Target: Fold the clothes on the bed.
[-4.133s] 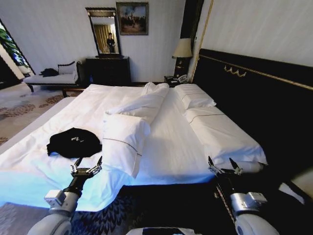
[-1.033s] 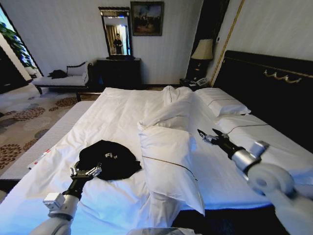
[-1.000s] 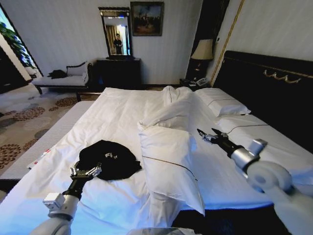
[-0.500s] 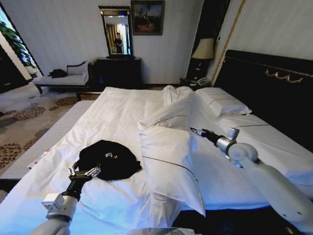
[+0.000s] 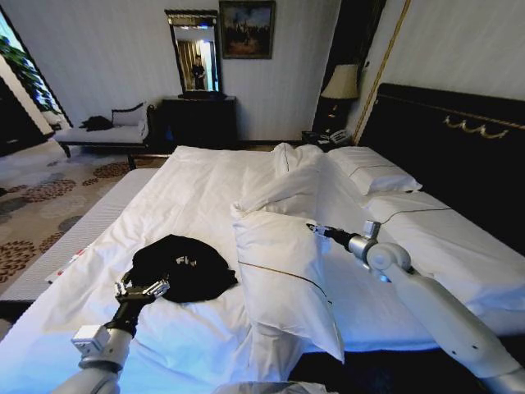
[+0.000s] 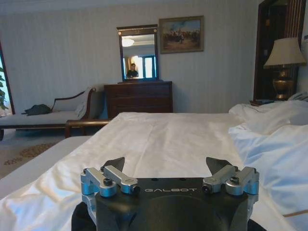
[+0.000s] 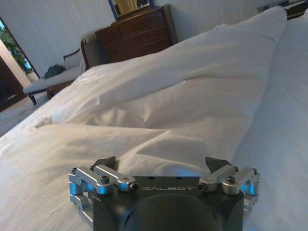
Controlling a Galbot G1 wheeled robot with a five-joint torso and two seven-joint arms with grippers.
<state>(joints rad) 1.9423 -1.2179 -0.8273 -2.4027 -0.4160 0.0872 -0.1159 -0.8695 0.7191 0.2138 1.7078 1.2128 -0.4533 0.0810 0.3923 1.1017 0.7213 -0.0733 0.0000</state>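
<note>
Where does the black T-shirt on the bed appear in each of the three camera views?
Head view: black T-shirt lies crumpled on the white bed, just beyond the left gripper.
Left wrist view: dark fabric at the bottom edge, behind the left gripper.
Right wrist view: not in it.
Shared landmark: the dark wooden dresser.
</note>
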